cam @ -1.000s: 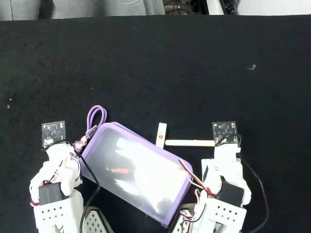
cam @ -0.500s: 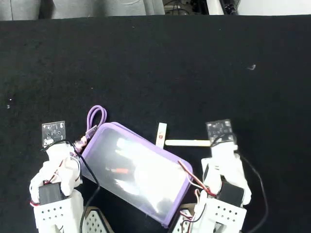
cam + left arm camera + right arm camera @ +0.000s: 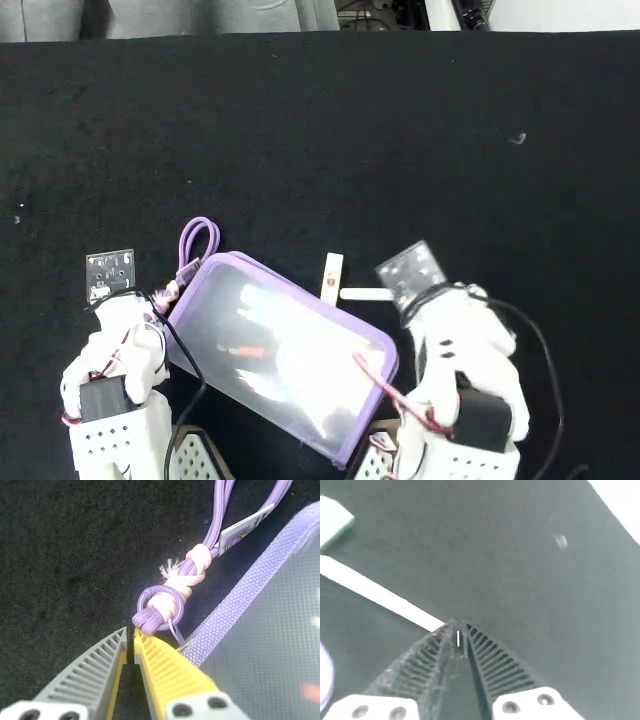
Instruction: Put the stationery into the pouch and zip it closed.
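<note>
The purple pouch point(image 3: 280, 355) with a clear face lies flat between my two arms, with some stationery showing inside it. Its purple cord loop point(image 3: 197, 243) sticks out at the far left corner. My left gripper point(image 3: 131, 635) is shut, its tips just short of the zip ring point(image 3: 160, 607) and the knotted cord point(image 3: 192, 570). A long white stick point(image 3: 362, 294) and a small white piece point(image 3: 331, 277) lie on the table beyond the pouch. My right gripper point(image 3: 457, 630) is shut, with its tips well above the right end of the white stick point(image 3: 375, 592). The right arm point(image 3: 455, 360) covers part of the stick.
A black cloth point(image 3: 320, 140) covers the table, with wide free room beyond the pouch. The table's far edge point(image 3: 320, 32) runs along the back. A small white fleck point(image 3: 516, 138) lies at the far right.
My right arm has risen and turned, and its wrist now covers the right part of the white stick. The left arm and the pouch have not moved.
</note>
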Motion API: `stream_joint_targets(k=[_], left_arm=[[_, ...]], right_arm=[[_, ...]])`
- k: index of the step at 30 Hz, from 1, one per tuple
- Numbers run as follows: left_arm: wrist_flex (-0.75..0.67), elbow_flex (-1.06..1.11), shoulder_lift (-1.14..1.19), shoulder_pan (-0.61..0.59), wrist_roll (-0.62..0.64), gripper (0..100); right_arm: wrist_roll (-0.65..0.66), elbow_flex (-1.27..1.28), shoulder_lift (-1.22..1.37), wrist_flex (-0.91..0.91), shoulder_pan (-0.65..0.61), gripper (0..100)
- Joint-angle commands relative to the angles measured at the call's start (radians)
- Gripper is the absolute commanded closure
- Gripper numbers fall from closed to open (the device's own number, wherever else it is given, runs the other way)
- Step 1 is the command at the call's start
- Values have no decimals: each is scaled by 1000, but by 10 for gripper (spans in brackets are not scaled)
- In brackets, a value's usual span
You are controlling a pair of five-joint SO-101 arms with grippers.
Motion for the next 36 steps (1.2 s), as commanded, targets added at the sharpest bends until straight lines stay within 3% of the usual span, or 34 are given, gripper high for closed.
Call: stream_joint_targets(k=[1, 5, 10, 15, 24, 30, 36], left_arm=[[-12, 22, -2, -4, 3, 970], [-12, 22, -2, -1, 3, 970], [-12, 22, -2, -4, 3, 970], [-12, 22, -2, -4, 3, 970], [-12, 22, -2, -4, 6, 970], [-12, 22, -2, 131, 8, 970], [-12, 22, -2, 226, 8, 970]], right_arm=[[15, -85, -90, 57, -92, 983], [95, -51, -90, 61, -86, 983], [89, -13, -90, 61, -52, 983], [-44, -2, -90, 54, -52, 983], [-55, -18, -88, 52, -46, 983], [-58, -122, -76, 14, 26, 983], [-212, -260, 159, -20, 23, 930]])
